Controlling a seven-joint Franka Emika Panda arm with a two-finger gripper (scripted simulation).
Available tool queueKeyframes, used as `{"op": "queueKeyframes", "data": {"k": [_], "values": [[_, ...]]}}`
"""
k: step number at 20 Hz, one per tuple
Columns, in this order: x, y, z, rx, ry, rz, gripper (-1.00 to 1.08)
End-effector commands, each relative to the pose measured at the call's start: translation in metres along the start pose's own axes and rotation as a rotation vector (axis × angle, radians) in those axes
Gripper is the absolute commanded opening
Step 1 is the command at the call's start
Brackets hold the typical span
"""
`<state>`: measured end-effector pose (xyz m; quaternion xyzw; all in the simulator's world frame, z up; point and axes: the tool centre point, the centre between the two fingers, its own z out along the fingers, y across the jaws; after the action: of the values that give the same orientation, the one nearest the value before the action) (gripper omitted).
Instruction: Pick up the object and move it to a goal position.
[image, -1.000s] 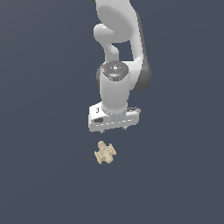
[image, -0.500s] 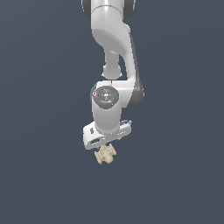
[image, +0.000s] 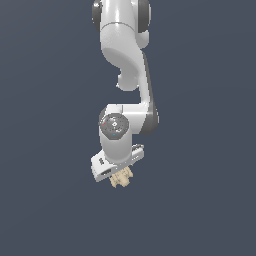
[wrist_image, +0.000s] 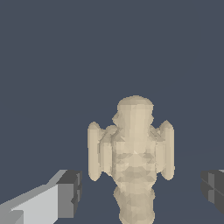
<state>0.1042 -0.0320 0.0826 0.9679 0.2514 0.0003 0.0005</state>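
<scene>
The object (image: 121, 178) is a small beige-tan knobbly lump on the dark floor. In the exterior view only part of it shows, just below the white hand of my arm. My gripper (image: 120, 175) is down over it, its fingers hidden behind the hand there. In the wrist view the object (wrist_image: 132, 155) stands large between my two dark fingertips (wrist_image: 70, 192), which are wide apart with a clear gap on each side of it. My gripper (wrist_image: 142, 190) is open and touches nothing.
The plain dark blue-grey floor (image: 200, 200) fills the rest of both views. No goal marker shows.
My arm has stretched forward and lowered. The hand has come down from above the object until it covers the object's top.
</scene>
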Motion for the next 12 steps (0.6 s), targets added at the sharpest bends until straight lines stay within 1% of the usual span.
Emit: {"op": "queueKeyframes", "data": {"k": [1,7,12], "values": [[0.001,0.002,0.003,0.001,0.0,-0.012,1.0],[0.0,0.002,0.007,0.001,-0.001,-0.011,1.0],[0.0,0.002,0.027,0.001,-0.001,-0.013,1.0]]}}
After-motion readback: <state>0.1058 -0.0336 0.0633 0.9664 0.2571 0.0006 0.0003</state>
